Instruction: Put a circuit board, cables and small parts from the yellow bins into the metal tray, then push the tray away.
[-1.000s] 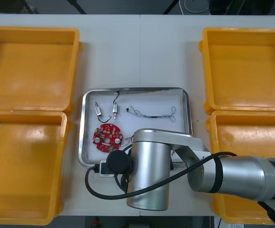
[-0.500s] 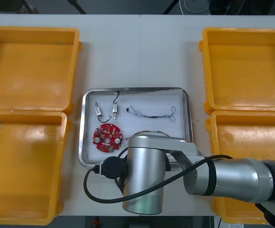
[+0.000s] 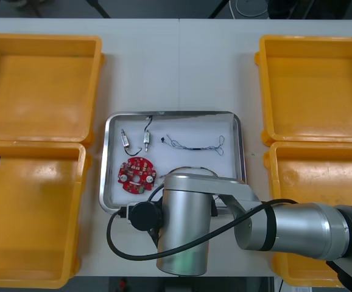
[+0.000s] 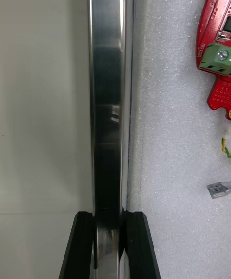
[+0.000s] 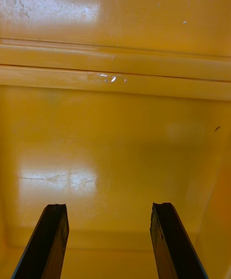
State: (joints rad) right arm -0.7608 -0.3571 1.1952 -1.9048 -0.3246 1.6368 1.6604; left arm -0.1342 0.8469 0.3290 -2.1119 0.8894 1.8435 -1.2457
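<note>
The metal tray (image 3: pixel 240 134) lies mid-table between the bins, white inside. It holds a round red circuit board (image 3: pixel 136 175), two small metal parts (image 3: pixel 125 141), a twisted blue and white cable (image 3: pixel 194 145) and a cable partly hidden under my right arm (image 3: pixel 185 225). In the right wrist view my right gripper (image 4: pixel 109 240) is shut on the tray's shiny near rim (image 4: pixel 107 91), one finger on either side of it, with the circuit board (image 4: pixel 216 57) lying off to one side. My left gripper (image 5: pixel 108 240) hangs open above the yellow bins (image 5: pixel 115 154), holding nothing.
Two yellow bins (image 3: pixel 39 85) stand at the left and two (image 3: pixel 316 85) at the right, all bare inside. Bare table (image 3: pixel 179 67) stretches beyond the tray's far side. My right arm covers the tray's near edge and the table in front of it.
My right arm has drawn slightly toward the table's near edge, and its fingers have closed on the tray's rim. The left arm has not moved.
</note>
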